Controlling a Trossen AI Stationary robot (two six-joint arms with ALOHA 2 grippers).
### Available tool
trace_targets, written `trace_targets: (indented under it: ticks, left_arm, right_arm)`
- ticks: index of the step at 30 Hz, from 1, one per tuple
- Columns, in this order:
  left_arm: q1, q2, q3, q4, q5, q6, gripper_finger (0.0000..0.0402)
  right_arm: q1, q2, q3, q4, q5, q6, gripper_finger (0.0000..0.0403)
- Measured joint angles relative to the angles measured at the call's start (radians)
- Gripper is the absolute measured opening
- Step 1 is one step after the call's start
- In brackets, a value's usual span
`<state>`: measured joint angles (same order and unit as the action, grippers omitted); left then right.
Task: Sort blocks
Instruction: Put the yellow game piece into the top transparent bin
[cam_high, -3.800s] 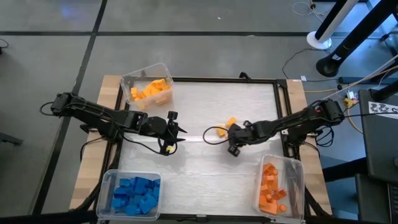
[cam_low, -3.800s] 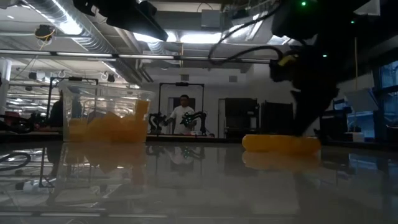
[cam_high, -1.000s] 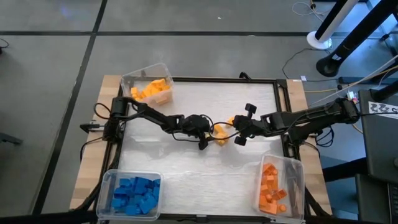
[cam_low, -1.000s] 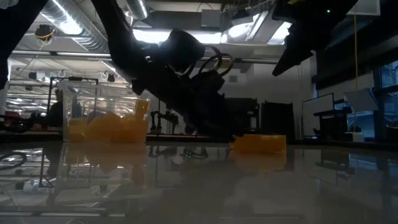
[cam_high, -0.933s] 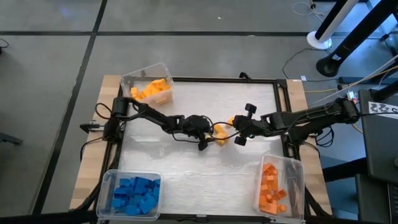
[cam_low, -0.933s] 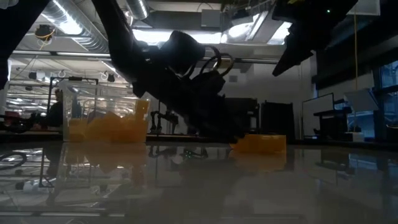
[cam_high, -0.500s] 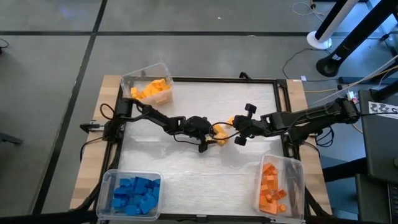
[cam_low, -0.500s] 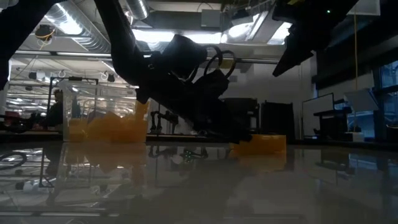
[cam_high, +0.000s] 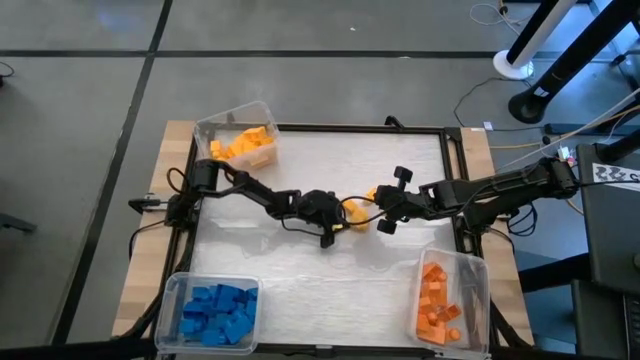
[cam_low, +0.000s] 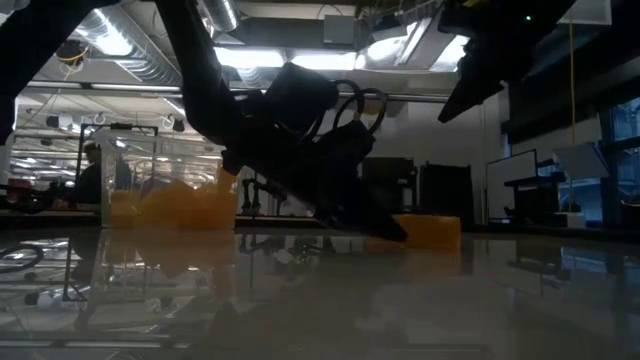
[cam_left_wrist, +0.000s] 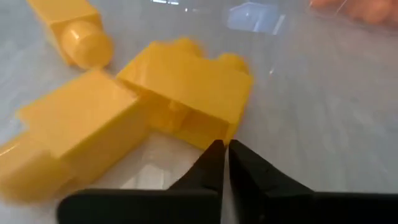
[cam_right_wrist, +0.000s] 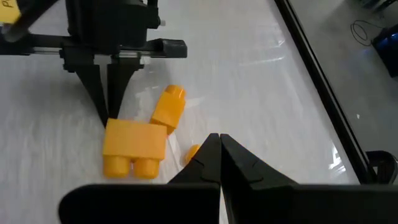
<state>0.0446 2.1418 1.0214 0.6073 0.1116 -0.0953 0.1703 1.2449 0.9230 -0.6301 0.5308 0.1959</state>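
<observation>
Blocking yellow blocks, left gripper, seemingly empty

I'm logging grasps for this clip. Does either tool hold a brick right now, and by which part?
Neither. The left tool is shut empty, its tips just short of the yellow bricks. The right tool is shut empty too.

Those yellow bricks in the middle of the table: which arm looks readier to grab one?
Probably the left. Its gripper sits low, right beside the yellow bricks, though its jaws are shut and empty. The right gripper, also shut, hangs higher above them.
</observation>
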Motion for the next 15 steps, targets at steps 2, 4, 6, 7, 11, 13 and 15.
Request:
trace_targets:
  ticks: [2,4,6,7,11,13,15]
  left_arm:
    - [-0.003,0.000,0.000,0.017,0.001,-0.024,0.0008]
    - [-0.005,0.000,0.000,0.020,0.001,-0.020,0.0008]
    - [-0.007,0.000,0.000,0.019,0.001,-0.009,0.0003]
    - [-0.008,0.000,0.000,0.019,0.001,-0.009,0.0002]
    - [-0.008,0.000,0.000,0.018,0.001,-0.009,0.0002]
    - [-0.008,0.000,0.000,0.024,0.001,-0.009,0.0002]
    - [-0.008,0.000,0.000,0.036,0.001,-0.009,0.0001]
  right_arm:
    - [0.000,0.000,0.000,0.000,0.000,0.000,0.0001]
    - [0.000,0.000,0.000,0.000,0.000,0.000,0.0001]
    - [0.000,0.000,0.000,0.000,0.000,0.000,0.0001]
    - [0.000,0.000,0.000,0.000,0.000,0.000,0.0001]
    - [0.000,0.000,0.000,0.000,0.000,0.000,0.0001]
    - [0.000,0.000,0.000,0.000,0.000,0.000,0.0001]
    - [0.000,0.000,0.000,0.000,0.000,0.000,0.0001]
